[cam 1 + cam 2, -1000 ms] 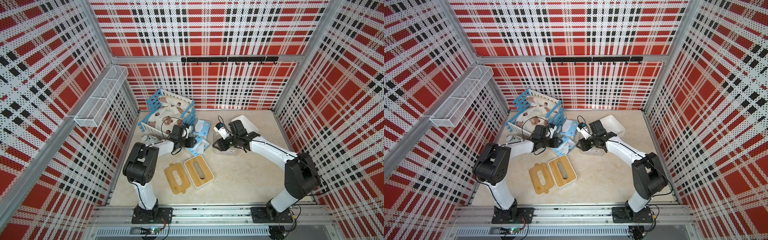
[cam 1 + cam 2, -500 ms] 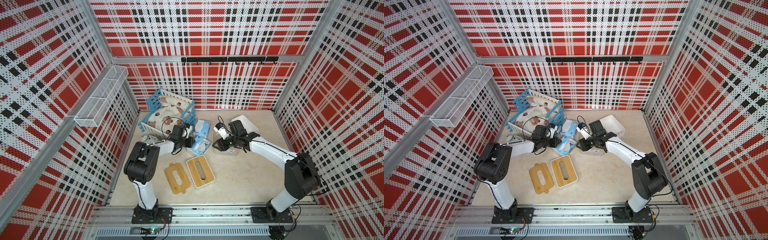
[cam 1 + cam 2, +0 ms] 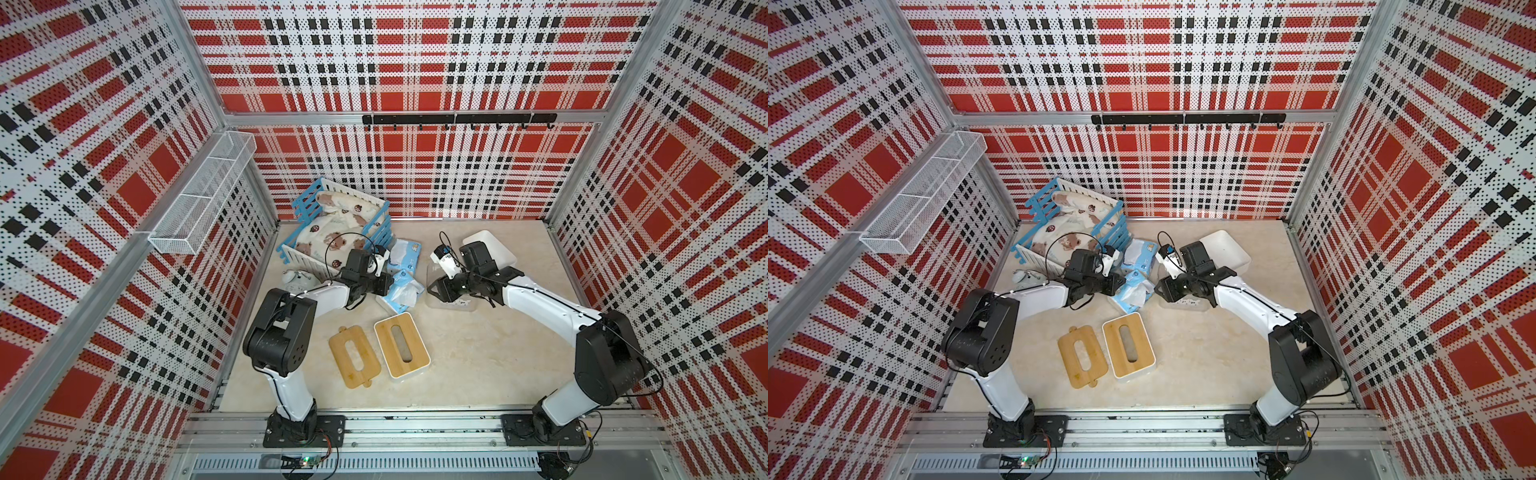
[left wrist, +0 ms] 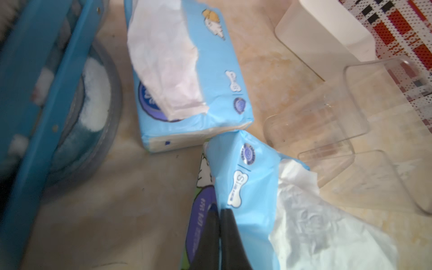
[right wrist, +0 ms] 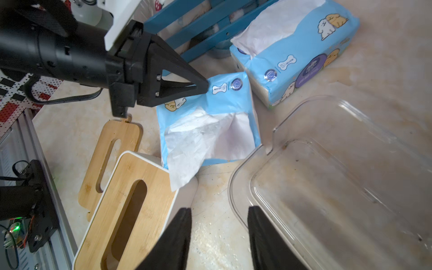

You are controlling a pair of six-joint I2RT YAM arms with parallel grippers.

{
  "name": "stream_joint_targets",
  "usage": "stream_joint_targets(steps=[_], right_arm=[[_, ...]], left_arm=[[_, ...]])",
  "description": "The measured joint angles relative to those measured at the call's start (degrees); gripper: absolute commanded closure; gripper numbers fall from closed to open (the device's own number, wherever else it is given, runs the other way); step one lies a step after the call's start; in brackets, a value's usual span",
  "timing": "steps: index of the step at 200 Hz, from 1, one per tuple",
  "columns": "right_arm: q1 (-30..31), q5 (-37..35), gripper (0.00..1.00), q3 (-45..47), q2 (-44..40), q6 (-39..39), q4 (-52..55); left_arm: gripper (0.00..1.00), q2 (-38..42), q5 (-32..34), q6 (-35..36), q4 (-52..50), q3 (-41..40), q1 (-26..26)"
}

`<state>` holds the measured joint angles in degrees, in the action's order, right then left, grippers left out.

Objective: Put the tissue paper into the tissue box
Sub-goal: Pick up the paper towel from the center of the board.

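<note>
- left gripper (image 5: 205,86) clamped on the near tissue pack (image 5: 210,109) by its corner
- right gripper (image 5: 218,233) spread apart at the clear tub (image 5: 339,187) rim
- lidded tissue box (image 5: 149,168) just near of it, second pack (image 5: 304,46) farther back

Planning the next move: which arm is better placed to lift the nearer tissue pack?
Left: the left gripper is shut on that tissue pack; the right gripper hangs open by the clear tub.

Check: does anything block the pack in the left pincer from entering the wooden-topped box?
Yes: its bamboo lid sits on the white box, leaving only the slot open. Nothing visible lies between tissue pack and box.
</note>
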<state>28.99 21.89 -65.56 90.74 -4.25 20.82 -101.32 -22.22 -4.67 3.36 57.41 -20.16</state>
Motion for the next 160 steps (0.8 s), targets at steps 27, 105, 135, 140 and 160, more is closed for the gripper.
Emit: stream_joint_targets(steps=[27,105,135,140,160], right_arm=[[0.0,-2.0,0.52,0.0,-1.1,-0.8,-0.7],[-2.2,-5.6,0.52,-0.3,-6.1,-3.7,-1.6],[-7.0,-6.6,0.51,-0.3,-10.6,-6.0,-1.9],[-7.8,-7.3,0.51,-0.3,-11.6,-6.2,-1.9],[-10.3,-11.4,0.47,-0.4,-15.3,-6.6,-1.7]], left_arm=[[1.00,3.8,0.2,2.5,-1.7,1.2,-0.5],[1.00,8.4,-0.5,6.3,-5.5,12.4,-1.8],[1.00,8.2,-1.7,9.3,-7.7,18.5,-6.2],[1.00,7.9,-1.8,9.8,-8.7,20.0,-7.1],[1.00,5.1,-2.2,12.3,-11.7,26.9,-10.1]])
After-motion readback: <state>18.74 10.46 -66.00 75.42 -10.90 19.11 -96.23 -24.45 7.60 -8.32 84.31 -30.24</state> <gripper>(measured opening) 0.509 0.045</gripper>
